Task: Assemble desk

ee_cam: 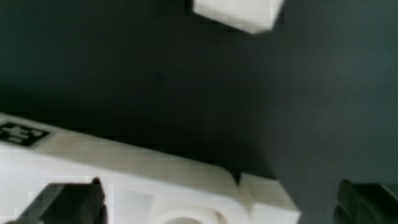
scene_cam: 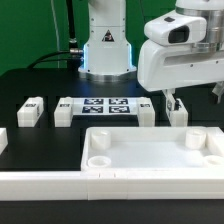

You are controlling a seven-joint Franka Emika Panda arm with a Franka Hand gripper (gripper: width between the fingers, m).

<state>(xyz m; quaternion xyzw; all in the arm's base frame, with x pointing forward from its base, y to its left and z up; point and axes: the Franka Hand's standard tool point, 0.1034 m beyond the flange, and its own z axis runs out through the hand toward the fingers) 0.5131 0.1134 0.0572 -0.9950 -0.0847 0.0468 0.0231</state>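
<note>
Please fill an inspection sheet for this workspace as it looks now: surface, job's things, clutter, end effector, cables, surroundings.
surface: black table, with low white rails at its near edge.
job's things: desk top lies flat with its sockets up and no leg inserted. Behind it lie the far-left leg, inner-left leg, inner-right leg and far-right leg, all apart.
clutter: nothing seen; only the marker board between the inner legs.
end effector: end effector is open and empty, low over the desk top's back-right corner; contact cannot be told.
cables: black cable beside the robot base.
surroundings: green backdrop.
</note>
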